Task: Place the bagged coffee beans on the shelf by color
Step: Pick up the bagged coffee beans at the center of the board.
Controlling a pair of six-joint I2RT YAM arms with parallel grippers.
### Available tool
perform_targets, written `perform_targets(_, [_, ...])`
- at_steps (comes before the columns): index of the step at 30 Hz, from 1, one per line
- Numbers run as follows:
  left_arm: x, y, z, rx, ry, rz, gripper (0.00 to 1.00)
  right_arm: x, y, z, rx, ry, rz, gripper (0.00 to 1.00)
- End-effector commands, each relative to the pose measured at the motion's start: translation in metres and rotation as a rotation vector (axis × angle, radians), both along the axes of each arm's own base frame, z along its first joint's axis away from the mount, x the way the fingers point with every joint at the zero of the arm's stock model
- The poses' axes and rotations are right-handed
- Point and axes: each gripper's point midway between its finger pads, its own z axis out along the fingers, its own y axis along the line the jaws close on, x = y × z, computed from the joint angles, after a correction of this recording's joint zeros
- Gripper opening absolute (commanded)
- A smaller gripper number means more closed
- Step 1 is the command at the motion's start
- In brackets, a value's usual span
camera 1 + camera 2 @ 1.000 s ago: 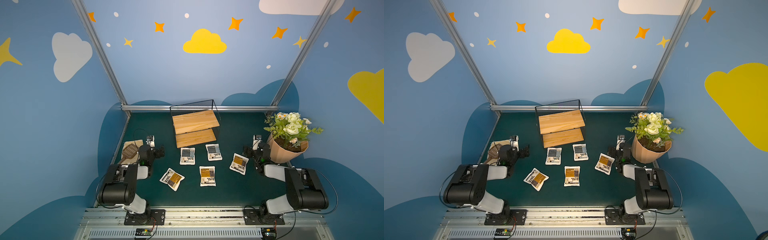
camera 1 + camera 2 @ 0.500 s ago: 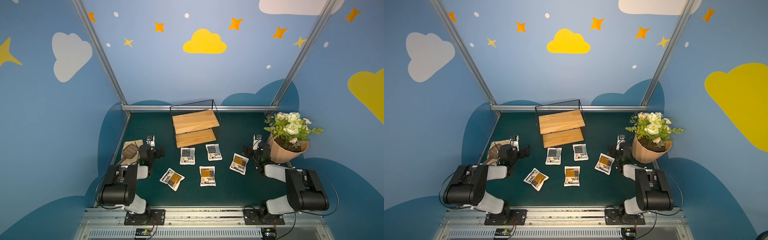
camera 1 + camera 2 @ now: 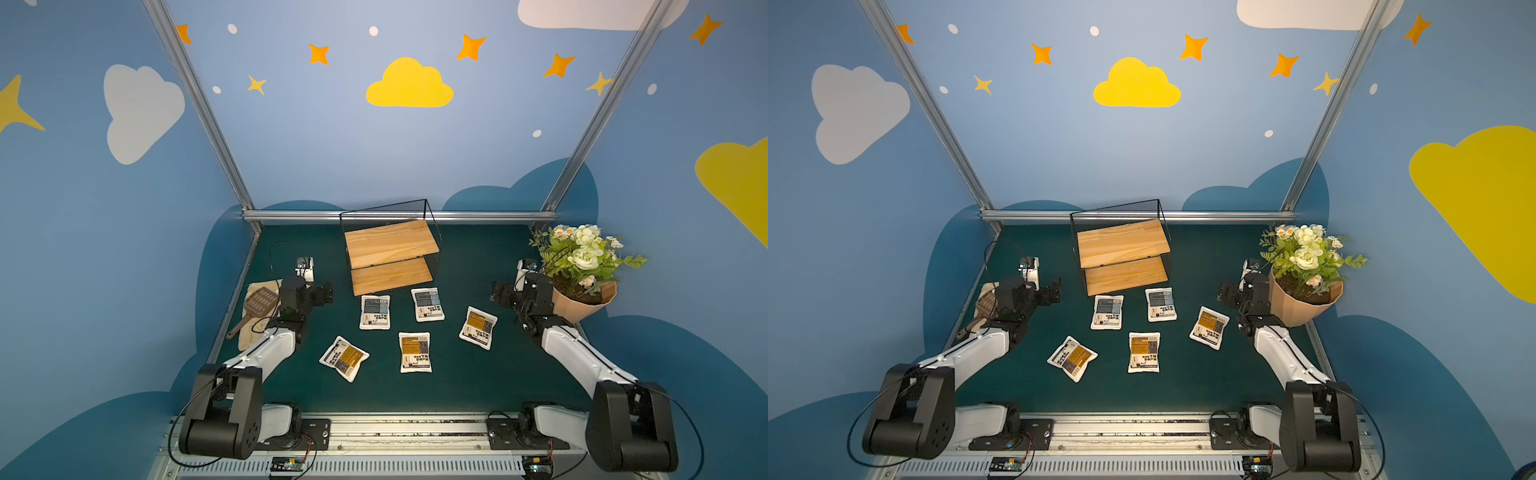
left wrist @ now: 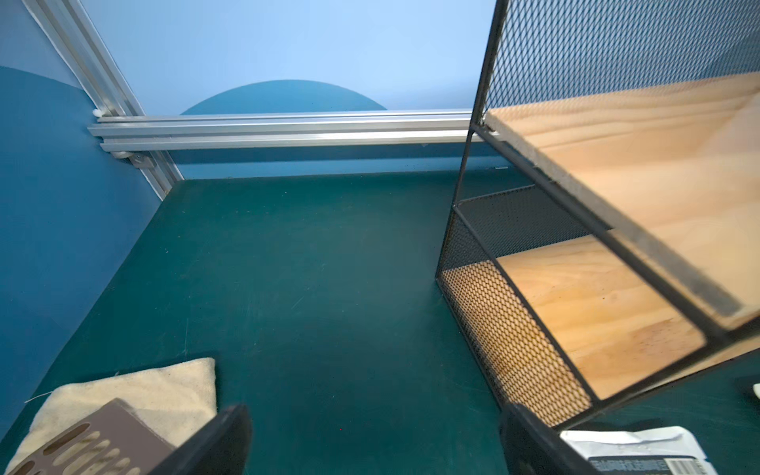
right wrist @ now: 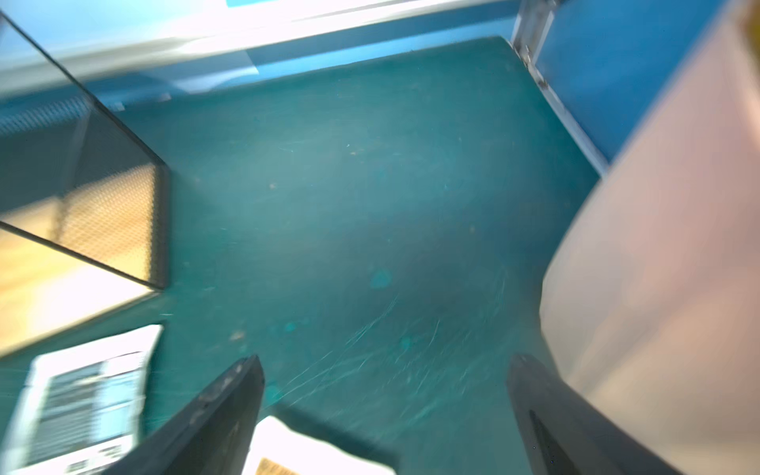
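Top views: shelf at 12 o'clock on green surface, both boards bare. 2 grey-blue bags lie just off its front edge. 3 orange bags lie nearer, at 8, 6 and 3 o'clock of centre. All are flat on the surface. Left hand at 9 o'clock, right hand at 3 beside flowerpot, both apart from the bags. Cream cloth w/ brown scoop at 9, by the edge.

Left wrist: left hand spread open, nothing btwn fingers; shelf side close, 1 bag corner by a finger.

Right wrist, blurred: right hand wide open, empty; flowerpot wall beside 1 finger.
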Motion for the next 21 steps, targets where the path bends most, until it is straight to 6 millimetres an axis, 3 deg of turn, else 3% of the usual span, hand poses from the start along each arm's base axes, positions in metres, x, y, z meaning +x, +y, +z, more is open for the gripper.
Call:
perform_targets(1, [-0.012, -0.005, 0.017, -0.001, 0.033, 0.056, 1.0, -0.028, -0.006, 0.011, 0.237, 0.055, -0.181, 0.98])
perform_targets(5, [-0.034, -0.024, 0.041, -0.042, 0.031, 0.06, 1.0, -0.042, 0.029, 0.03, 0.349, -0.029, 0.022, 0.98])
perform_targets(10, [-0.07, -0.049, 0.052, -0.208, 0.115, 0.022, 1.0, -0.073, 0.067, 0.034, 0.457, 0.08, 0.157, 0.98])
perform_targets(14, [-0.1, -0.085, 0.043, -0.308, 0.243, -0.099, 1.0, -0.096, 0.105, 0.026, 0.547, 0.205, 0.276, 0.98])
perform_targets(21, [-0.146, -0.156, 0.003, -0.386, 0.527, -0.319, 1.0, -0.135, 0.167, 0.0, 0.636, 0.404, 0.455, 0.98])
